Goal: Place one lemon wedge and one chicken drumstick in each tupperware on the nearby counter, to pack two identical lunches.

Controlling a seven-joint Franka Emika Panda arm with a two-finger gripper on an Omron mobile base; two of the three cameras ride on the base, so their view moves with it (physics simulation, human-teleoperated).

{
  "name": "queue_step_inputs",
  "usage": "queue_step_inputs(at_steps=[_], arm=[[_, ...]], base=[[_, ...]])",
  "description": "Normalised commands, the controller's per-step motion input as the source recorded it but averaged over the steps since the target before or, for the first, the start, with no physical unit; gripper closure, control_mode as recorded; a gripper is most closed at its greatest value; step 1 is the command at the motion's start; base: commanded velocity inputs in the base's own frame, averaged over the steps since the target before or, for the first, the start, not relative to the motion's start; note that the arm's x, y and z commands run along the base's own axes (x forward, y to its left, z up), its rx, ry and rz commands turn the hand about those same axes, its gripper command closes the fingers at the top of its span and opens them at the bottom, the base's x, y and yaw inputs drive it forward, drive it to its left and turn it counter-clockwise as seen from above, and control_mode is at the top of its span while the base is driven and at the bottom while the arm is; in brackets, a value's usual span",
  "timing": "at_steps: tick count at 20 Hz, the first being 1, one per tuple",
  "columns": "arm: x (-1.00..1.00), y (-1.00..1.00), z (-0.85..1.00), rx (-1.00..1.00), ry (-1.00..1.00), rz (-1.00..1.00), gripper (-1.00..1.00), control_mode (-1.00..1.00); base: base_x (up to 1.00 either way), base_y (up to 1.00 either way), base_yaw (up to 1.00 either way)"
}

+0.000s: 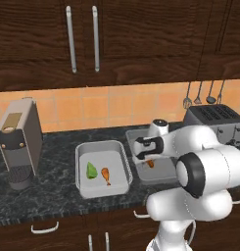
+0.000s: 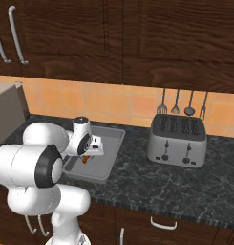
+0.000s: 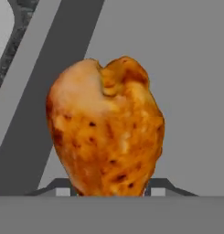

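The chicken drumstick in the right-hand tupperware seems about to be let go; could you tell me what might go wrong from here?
1. The drumstick stands between the fingertips of the gripper, so it may cling or get dragged as the hand lifts.
2. It sits near the right tupperware's front part; a nudge could tip it toward the rim.
3. This tray shows no lemon wedge, unlike the left tupperware with its wedge and drumstick; that lunch could stay incomplete.

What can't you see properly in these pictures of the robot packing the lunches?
- Right tupperware: in the left base view the arm covers much of its floor, so whether a lemon wedge lies there is hidden.
- Gripper: in the hand view the chicken drumstick is between the fingertips; grip or release cannot be told.
- Drumstick's lower end: cut off at the hand view's bottom.
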Motion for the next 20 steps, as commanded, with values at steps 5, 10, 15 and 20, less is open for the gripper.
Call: queue_step_inputs(at_steps=[5,10,15,20], arm=[[-0.42,0.00,0.51,0.00,-0.30,0.00,-1.00,-1.00],[-0.73,0.00,0.58,0.00,-0.29,0.00,-1.00,-1.00],[-0.83,0.00,0.70,0.02,-0.20,0.00,-1.00,-1.00],[-0.98,0.00,0.72,0.03,-0.25,0.00,-1.00,-1.00]], base=[[0.00,0.00,0.00],[0.00,0.00,0.00],[0.00,0.00,0.00],[0.00,0.00,0.00]])
